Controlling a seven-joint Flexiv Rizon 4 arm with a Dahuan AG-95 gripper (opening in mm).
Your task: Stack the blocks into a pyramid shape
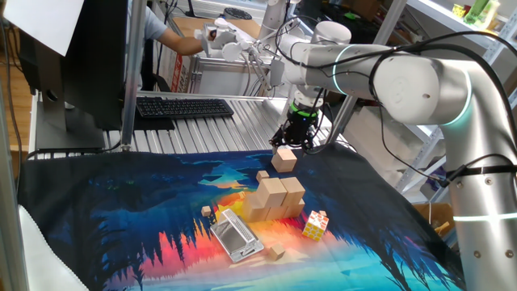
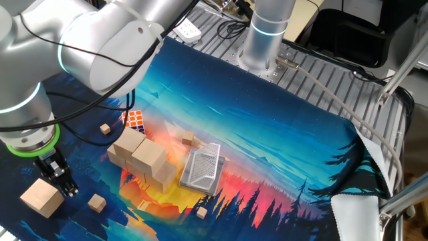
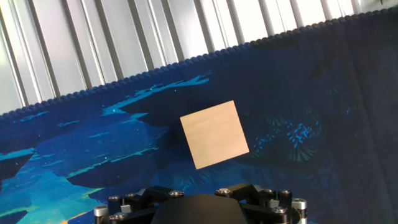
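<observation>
Worktop cloth [image 1: 121,210] carrying several loose blocks [image 1: 283,159], one lying lower left of the fingers [image 1: 300,139]; fingers standing apart, pointing down.

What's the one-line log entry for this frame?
phase: approach | fingers: open, pointing down, holding nothing | target: loose block on mat, apart from pile | partial stack: untouched

The blocks [image 1: 275,198] are pale, smooth, matt wood; the printed mat [image 1: 145,210] looks like cloth, the ribbed desk [image 3: 93,43] brushed metal, and the arm [image 1: 404,81] glossy.
</observation>
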